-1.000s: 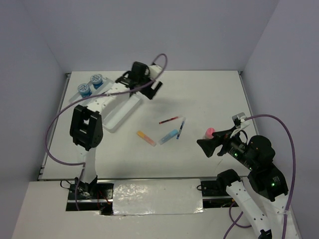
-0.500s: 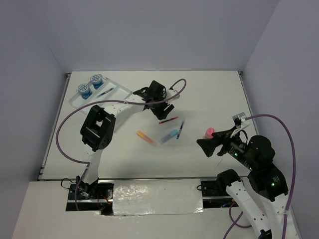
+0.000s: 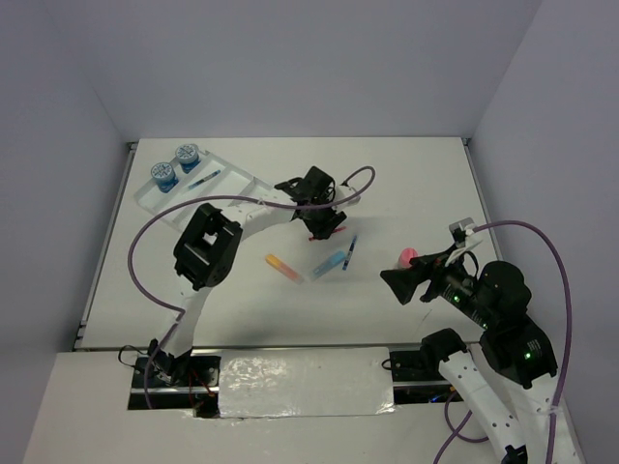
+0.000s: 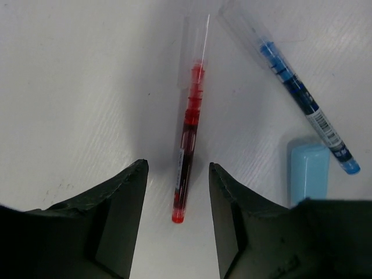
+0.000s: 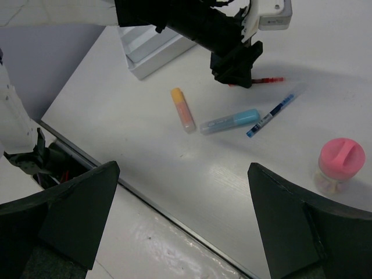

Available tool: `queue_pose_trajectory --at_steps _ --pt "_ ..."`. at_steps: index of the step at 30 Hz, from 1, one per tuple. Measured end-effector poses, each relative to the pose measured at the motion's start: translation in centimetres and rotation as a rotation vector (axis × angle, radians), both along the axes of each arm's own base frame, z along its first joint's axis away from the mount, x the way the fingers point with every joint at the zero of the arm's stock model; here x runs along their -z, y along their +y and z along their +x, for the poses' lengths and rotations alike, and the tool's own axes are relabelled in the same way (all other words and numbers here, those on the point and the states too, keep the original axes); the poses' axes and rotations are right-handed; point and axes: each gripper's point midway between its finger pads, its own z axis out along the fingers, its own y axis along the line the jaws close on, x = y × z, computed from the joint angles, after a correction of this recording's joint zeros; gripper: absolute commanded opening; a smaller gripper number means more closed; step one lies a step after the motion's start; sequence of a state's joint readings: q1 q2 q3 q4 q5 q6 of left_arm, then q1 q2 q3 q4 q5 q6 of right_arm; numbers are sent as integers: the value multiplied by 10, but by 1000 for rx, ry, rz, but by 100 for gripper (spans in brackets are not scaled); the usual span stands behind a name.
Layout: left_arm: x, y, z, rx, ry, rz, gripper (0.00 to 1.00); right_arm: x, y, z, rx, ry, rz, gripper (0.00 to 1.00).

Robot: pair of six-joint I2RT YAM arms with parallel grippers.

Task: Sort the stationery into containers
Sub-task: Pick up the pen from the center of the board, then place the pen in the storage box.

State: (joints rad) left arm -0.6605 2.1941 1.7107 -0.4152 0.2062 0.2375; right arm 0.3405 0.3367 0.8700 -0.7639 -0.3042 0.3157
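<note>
My left gripper (image 4: 177, 167) is open and low over the table, its jaws on either side of the near end of the red pen (image 4: 189, 145); it also shows in the top view (image 3: 322, 224). A blue pen (image 4: 305, 104) and a light-blue marker (image 4: 309, 171) lie to the right. The top view shows the orange-yellow marker (image 3: 283, 268) and the pink-capped glue stick (image 3: 407, 257). The white tray (image 3: 242, 176) at the far left holds two blue-white rolls (image 3: 162, 175) and a pen (image 3: 204, 180). My right gripper (image 5: 181, 168) is open and empty, raised near the table's front right.
The table's front edge (image 5: 174, 200) with a metal strip runs just under my right gripper. Walls close in the table at the back and on both sides. The left arm's purple cable (image 3: 145, 242) loops over the left half of the table.
My left gripper has moved from over the tray to the right and down onto the red pen. A pen now shows in the tray. The right arm has not moved.
</note>
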Motion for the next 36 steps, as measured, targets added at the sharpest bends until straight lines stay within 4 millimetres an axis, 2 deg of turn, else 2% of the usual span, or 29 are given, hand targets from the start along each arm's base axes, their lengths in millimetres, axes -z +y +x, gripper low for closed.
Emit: queue_pose_trajectory --at_steps 3,4,6,8,9,12,18,21,25,28,32,34,36 --pt "12 -7 1 6 -2 17 51 3 0 0 0 6 -2 100" --pt "13 -10 2 7 -6 18 44 3 0 1 0 7 -3 100" --pt "11 -13 4 5 -25 19 40 3 0 1 0 7 -3 100" --pt "13 -14 4 3 -34 32 31 3 0 1 0 6 -4 100" --pt "14 -16 5 4 -41 34 19 3 0 1 0 6 -4 100" --pt "14 -17 7 -3 -63 46 0 3 0 1 0 6 -5 100" --pt "13 -12 15 -18 -106 80 0 3 0 1 0 5 -5 100" --pt "8 2 24 -49 -106 82 0 3 0 1 0 4 -6 100" --pt "-18 54 59 -159 -123 40 0 2 0 0 -2 -3 -8 100" --pt "-55 115 94 -294 -189 -17 0 1 -1 -1 -3 -13 -10 100" --pt "-107 213 136 -515 -310 -86 0 0 -2 -2 -4 -24 -13 100" --pt "-119 255 150 -615 -360 -95 0 0 -2 -3 -6 -30 -11 100" --pt "-118 288 155 -689 -377 -92 0 0 -1 -5 -12 -33 -8 100"
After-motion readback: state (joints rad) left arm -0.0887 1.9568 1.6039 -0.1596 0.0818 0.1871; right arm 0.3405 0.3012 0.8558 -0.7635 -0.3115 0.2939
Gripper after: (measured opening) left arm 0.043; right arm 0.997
